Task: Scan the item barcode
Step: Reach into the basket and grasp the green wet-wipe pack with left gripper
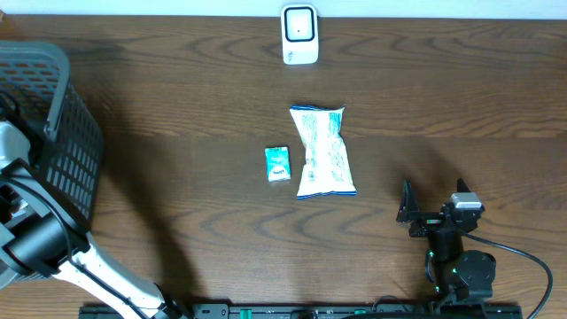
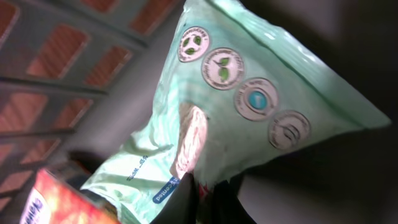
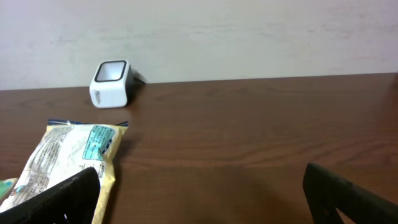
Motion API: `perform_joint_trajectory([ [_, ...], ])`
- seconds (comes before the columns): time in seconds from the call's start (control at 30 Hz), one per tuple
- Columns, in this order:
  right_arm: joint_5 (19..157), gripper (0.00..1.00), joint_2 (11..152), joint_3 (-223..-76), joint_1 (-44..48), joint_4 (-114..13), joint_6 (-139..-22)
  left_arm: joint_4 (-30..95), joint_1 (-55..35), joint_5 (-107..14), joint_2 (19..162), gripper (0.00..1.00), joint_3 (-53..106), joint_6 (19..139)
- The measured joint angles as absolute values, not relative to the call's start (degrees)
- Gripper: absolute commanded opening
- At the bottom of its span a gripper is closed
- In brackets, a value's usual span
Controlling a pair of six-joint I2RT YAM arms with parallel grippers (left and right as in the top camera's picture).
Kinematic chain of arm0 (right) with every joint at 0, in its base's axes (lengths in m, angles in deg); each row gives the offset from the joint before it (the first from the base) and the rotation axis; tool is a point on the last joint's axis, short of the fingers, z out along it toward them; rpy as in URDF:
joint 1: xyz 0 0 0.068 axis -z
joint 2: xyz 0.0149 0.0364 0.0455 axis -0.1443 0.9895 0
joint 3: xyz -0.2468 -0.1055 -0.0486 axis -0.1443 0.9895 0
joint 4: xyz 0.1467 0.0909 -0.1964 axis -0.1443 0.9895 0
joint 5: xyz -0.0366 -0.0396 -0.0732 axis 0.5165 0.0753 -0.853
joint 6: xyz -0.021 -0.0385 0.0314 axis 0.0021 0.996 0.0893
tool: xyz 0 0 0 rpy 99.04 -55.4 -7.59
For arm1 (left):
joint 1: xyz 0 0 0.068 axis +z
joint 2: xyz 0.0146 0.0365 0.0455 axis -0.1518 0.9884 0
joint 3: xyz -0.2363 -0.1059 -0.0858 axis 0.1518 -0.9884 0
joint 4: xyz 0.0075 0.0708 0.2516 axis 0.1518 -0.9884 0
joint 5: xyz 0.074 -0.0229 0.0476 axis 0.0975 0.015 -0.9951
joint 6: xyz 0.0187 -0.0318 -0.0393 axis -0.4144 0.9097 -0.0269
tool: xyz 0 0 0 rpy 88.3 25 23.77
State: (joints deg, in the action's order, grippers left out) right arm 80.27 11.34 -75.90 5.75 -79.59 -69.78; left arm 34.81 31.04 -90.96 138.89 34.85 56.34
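In the left wrist view, my left gripper (image 2: 206, 182) is shut on the lower edge of a pale green pouch (image 2: 249, 106) printed with round emblems, inside the dark basket (image 2: 56, 81). The overhead view shows the left arm reaching into that basket (image 1: 62, 133), which hides the gripper and pouch. The white barcode scanner (image 1: 299, 34) stands at the far middle edge of the table and also shows as the scanner (image 3: 111, 83) in the right wrist view. My right gripper (image 1: 434, 188) rests open at the near right, nothing between its fingers; the open gripper (image 3: 202, 193) faces bare wood.
A white and blue snack bag (image 1: 323, 152) lies mid-table with a small green pack (image 1: 278, 164) to its left; the bag (image 3: 68, 158) is seen left of my right fingers. A red-orange packet (image 2: 53, 199) lies beside the pouch in the basket.
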Motion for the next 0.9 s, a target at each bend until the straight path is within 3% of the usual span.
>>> perform_joint_trajectory([
  [0.43,80.27,0.99,11.34,-75.90,5.75,-79.59,-69.80,34.27,29.51,-84.93,105.69,0.07,33.82,64.29],
  [0.47,80.27,0.99,11.34,-75.90,5.75,-79.57,-69.78,34.27,29.51,-84.73,104.38,0.31,33.82,64.71],
  [0.57,80.27,0.99,11.34,-75.90,5.75,-79.59,-69.78,34.20,29.51,-84.56,98.96,0.61,33.91,66.22],
  [0.6,80.25,0.99,11.34,-75.90,5.75,-79.59,-69.80,33.68,29.51,-84.51,98.67,0.77,34.06,66.83],
  [0.8,80.25,0.99,11.34,-75.90,5.75,-79.59,-69.78,29.09,29.53,-84.03,105.17,0.98,33.86,73.21],
  [0.9,80.27,0.99,11.34,-75.90,5.75,-79.59,-69.80,26.22,29.53,-83.53,111.00,0.98,33.56,77.34],
])
